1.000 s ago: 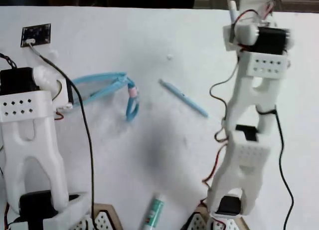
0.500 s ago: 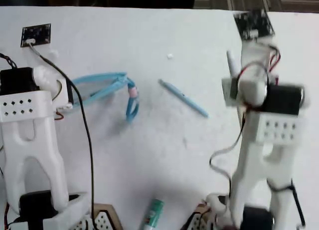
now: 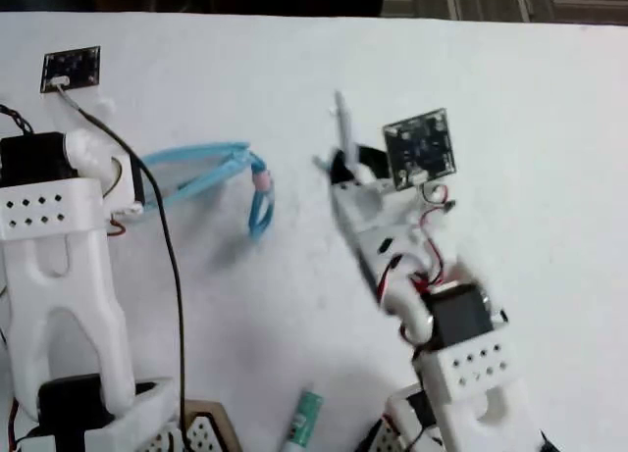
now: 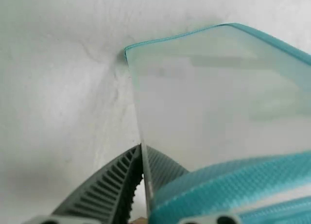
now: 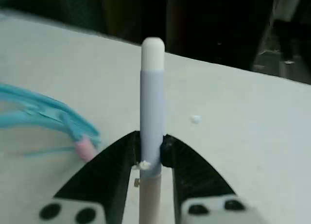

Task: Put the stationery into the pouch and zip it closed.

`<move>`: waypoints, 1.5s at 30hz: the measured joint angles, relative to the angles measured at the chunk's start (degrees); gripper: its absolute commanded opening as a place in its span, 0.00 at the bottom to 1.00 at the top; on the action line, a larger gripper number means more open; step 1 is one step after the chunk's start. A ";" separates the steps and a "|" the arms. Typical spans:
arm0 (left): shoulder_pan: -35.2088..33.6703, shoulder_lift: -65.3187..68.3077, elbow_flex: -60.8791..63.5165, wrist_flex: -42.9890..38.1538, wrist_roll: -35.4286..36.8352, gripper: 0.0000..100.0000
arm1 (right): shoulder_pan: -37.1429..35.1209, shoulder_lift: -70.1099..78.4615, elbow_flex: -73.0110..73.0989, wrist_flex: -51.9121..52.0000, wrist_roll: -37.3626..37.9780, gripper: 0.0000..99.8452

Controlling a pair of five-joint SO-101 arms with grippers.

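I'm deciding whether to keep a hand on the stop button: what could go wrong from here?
The pen sticks far out of the right gripper, so it may pivot or slip on the way to the pouch. The left gripper pinches the pouch at one edge, so its mouth may sag and the pen could catch on the rim.

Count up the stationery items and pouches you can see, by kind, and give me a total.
Pens: 2, a pale pen held in the right end effector and a blue pen partly beneath it
Glue stick: 1
Pouch: 1
Total: 4
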 measured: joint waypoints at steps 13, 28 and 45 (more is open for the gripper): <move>0.00 0.00 0.00 0.00 0.00 0.02 | -15.82 6.68 -0.79 -33.23 -17.23 0.02; 0.00 0.00 0.00 0.00 0.00 0.02 | -16.44 24.09 -7.82 -43.34 -10.02 0.02; 0.18 0.00 0.00 0.00 0.09 0.02 | -18.81 29.01 -6.86 -37.89 -6.59 0.10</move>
